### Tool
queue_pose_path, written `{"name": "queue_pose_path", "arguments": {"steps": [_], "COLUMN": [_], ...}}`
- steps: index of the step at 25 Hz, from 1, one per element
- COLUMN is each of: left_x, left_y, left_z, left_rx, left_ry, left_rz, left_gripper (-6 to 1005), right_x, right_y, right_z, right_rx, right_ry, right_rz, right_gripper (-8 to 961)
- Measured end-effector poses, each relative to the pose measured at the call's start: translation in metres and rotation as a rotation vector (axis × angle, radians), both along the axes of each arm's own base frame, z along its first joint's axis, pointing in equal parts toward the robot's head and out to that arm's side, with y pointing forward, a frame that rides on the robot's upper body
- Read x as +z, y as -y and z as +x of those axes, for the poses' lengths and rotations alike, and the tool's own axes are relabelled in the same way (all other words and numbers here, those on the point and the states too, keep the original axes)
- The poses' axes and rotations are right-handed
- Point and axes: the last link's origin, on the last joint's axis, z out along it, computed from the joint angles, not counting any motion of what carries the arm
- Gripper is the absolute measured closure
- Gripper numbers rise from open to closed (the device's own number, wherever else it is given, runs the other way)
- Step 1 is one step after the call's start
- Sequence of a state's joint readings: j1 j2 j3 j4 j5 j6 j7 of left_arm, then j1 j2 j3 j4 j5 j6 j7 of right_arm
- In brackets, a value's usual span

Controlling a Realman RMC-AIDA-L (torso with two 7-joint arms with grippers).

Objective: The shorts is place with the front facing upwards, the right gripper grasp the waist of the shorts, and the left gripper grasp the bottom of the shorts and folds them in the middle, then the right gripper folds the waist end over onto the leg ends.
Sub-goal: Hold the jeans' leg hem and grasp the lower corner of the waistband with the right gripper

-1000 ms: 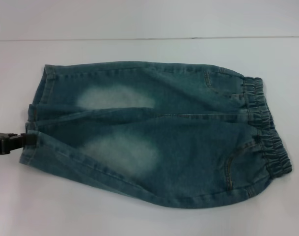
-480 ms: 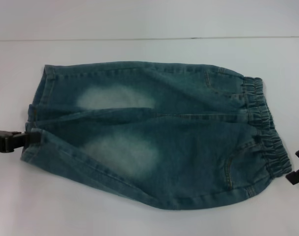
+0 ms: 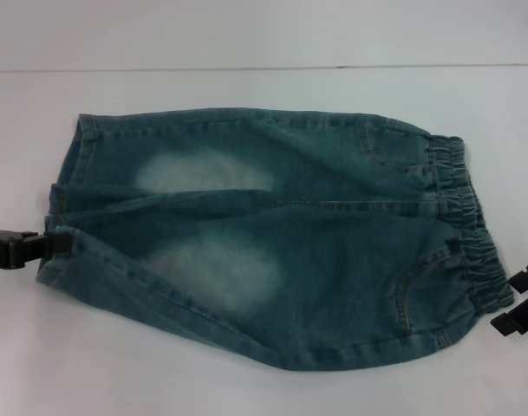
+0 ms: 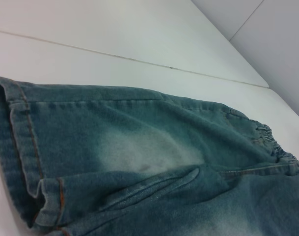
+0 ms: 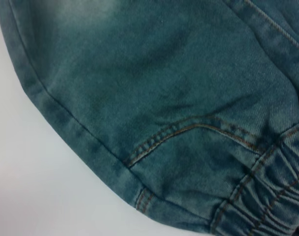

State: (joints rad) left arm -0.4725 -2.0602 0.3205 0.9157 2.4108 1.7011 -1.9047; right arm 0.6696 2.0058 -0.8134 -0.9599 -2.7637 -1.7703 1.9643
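Observation:
The blue denim shorts (image 3: 272, 234) lie flat, front up, on the white table. Their elastic waist (image 3: 467, 234) points right and the leg ends (image 3: 60, 199) point left. My left gripper (image 3: 55, 244) reaches in from the left edge, its tip on the hem of the near leg. At the near corner of the waist my right gripper (image 3: 517, 299) is open, just off the fabric. The left wrist view looks along the leg hem (image 4: 21, 147) toward the waist (image 4: 267, 142). A pocket seam (image 5: 188, 132) and the gathered waist (image 5: 267, 196) fill the right wrist view.
The white table (image 3: 246, 43) runs bare around the shorts, with a thin seam line (image 3: 246, 68) across its far part. White surface borders the shorts' near edge (image 5: 36, 172) in the right wrist view.
My right gripper has come in from the right edge and moved left to the waist's near corner. The left gripper has kept its hold on the hem and barely moved.

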Motion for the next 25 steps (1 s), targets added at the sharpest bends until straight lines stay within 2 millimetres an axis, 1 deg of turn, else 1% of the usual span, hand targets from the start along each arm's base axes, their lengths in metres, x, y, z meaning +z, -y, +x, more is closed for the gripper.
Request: {"name": "queue_pose_path", "arguments": {"steps": [9, 21, 25], "left_x": [0.0, 0.0, 0.0], "left_y": [0.0, -0.002, -0.002], "left_z": [0.0, 0.002, 0.002], "left_rx": [0.002, -0.004, -0.003], "left_ry": [0.0, 0.005, 0.006], "left_rz": [-0.001, 0.005, 0.006], "left_gripper": [950, 949, 950], "right_x": [0.002, -0.012, -0.012], "right_y": [-0.001, -0.001, -0.001], "right_z": [0.003, -0.004, -0.006], "right_rx": [-0.005, 0.019, 0.041], "right_ry": [0.025, -0.003, -0.017], "right_rz": [0.007, 0.004, 0.004], "right_gripper": [34, 34, 138]}}
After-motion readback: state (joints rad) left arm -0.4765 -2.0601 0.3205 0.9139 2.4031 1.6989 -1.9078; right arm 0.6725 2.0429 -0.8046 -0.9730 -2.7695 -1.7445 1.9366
